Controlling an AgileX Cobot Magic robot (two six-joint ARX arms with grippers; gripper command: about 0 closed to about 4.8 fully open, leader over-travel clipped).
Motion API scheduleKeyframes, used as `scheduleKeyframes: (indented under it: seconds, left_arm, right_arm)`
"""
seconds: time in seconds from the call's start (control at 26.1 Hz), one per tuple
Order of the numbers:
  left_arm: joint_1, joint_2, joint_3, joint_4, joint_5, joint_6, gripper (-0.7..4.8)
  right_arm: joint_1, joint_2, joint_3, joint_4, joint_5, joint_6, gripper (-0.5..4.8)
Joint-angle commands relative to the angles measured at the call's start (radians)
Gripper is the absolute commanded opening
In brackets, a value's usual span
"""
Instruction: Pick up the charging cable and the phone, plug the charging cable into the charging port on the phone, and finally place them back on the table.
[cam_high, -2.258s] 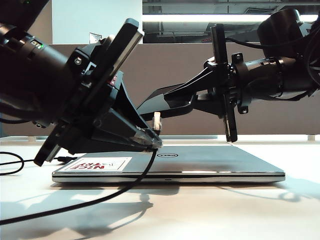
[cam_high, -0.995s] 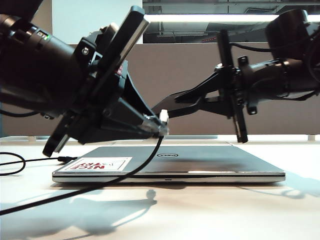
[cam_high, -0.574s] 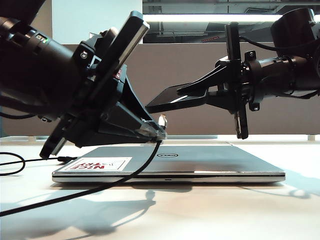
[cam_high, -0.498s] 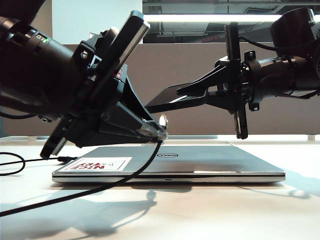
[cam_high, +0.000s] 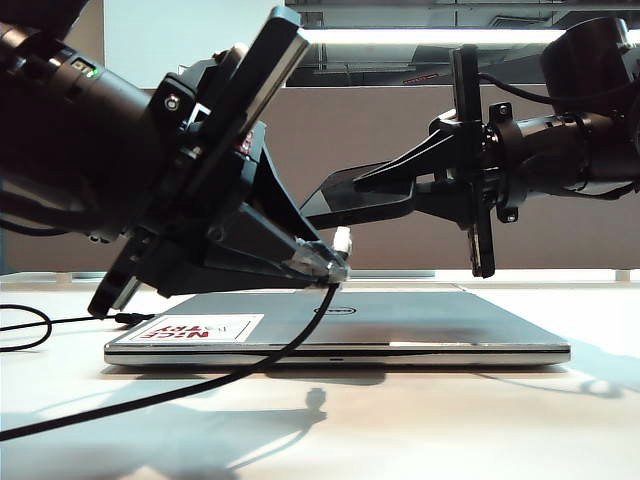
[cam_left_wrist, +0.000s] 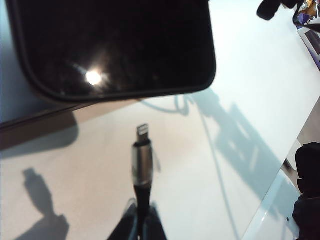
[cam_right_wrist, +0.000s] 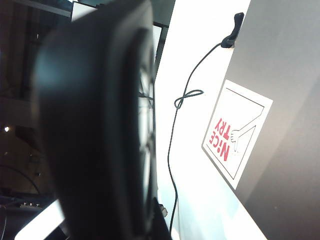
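Exterior view: left gripper (cam_high: 338, 268) hangs above the closed silver laptop (cam_high: 400, 330), jaws pinched on the long thin black charging cable (cam_high: 200, 385) just behind its silvery metal plug tip, which points up toward the phone. Cord drops from the gripper, past the laptop's front edge, and runs off left over the broad white table (cam_high: 450, 420). Right gripper (cam_high: 360, 195) holds the flat black glossy-screened phone (cam_high: 345, 200) in the air above the laptop, tilted, its near end just above and beside the plug, not touching. White sticker with red letters (cam_high: 197, 328) on the laptop lid. Grey-brown divider panel (cam_high: 370, 130) behind.

Left wrist view: left gripper (cam_left_wrist: 141, 220) clamped on the cable (cam_left_wrist: 142, 165), plug upright, short gap to the phone's rounded edge (cam_left_wrist: 115, 45). Charging port not discernible.

Right wrist view: phone (cam_right_wrist: 95, 125) fills much of the left half, blurred; jaws hidden behind it, closed on it. Second thin black cord (cam_right_wrist: 175, 140) with all-black plug lies on the table beside the laptop (cam_right_wrist: 280, 100).
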Motion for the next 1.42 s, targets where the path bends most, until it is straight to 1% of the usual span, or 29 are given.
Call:
scheduleKeyframes:
  seconds: [0.04,0.42,1.15,1.42]
  left_arm:
    - [-0.001,-0.003,0.003,0.007,0.002,0.006,-0.06]
    - [-0.001,-0.003,0.003,0.007,0.002,0.006,-0.06]
    - [-0.001,-0.003,0.003,0.009,0.002,0.003,-0.06]
    - [-0.001,-0.003,0.003,0.010,0.002,0.003,-0.06]
  right_arm:
    - [0.001,-0.006,0.005,0.037,-0.039,-0.024,-0.06]
    - [0.023,-0.006,0.005,0.034,-0.034,-0.063,-0.05]
    - [0.023,-0.006,0.005,0.027,-0.035,-0.099,-0.06]
    - [0.023,-0.006,0.005,0.023,-0.061,-0.107,-0.06]
